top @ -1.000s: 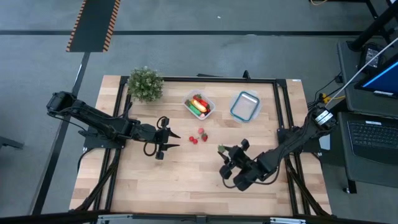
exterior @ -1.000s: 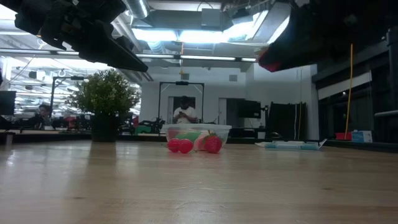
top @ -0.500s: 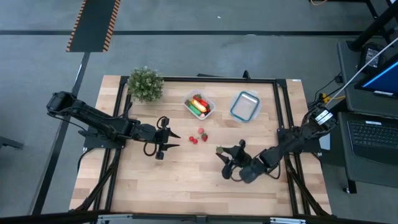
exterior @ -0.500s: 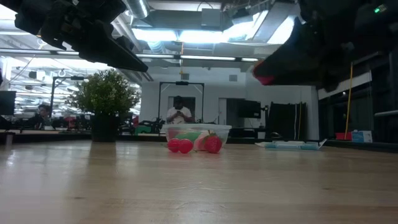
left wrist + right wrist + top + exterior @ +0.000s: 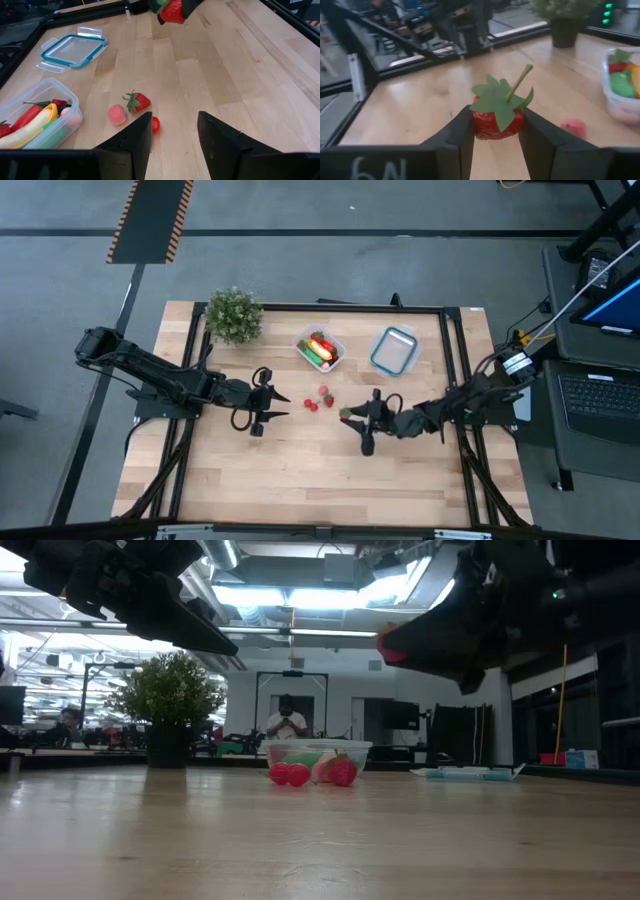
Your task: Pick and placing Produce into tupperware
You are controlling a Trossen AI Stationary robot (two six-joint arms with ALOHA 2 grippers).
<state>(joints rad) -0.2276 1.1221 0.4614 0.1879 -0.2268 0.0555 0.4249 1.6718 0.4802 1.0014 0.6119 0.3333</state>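
Observation:
The tupperware (image 5: 321, 349) stands at the table's far middle and holds a yellow banana, a green piece and red pieces (image 5: 31, 120). A strawberry (image 5: 139, 101), a pink piece (image 5: 117, 114) and two tiny red balls (image 5: 155, 124) lie on the table just near of it (image 5: 322, 398). My right gripper (image 5: 350, 418) is shut on a red strawberry with a green leaf cap (image 5: 497, 117), to the right of these loose pieces. My left gripper (image 5: 278, 406) is open and empty, to their left. My right gripper pinches the strawberry's red body (image 5: 479, 125) between its two fingers, one on each side. The fingers come about level from the table's right side. The strawberry is lifted clear of the table (image 5: 392, 652), and its leaf cap and stem (image 5: 512, 90) stick out above the fingers.
A clear blue-rimmed lid (image 5: 393, 350) lies to the right of the tupperware. A bushy potted plant (image 5: 233, 314) stands at the far left corner. Bare wood lies along the table's near half. A person stands far back in the room (image 5: 287, 720).
My right gripper has swung about with the strawberry and gone toward the table's left and far edge, toward the loose pieces. It stays shut on the strawberry, which stays clear of the table.

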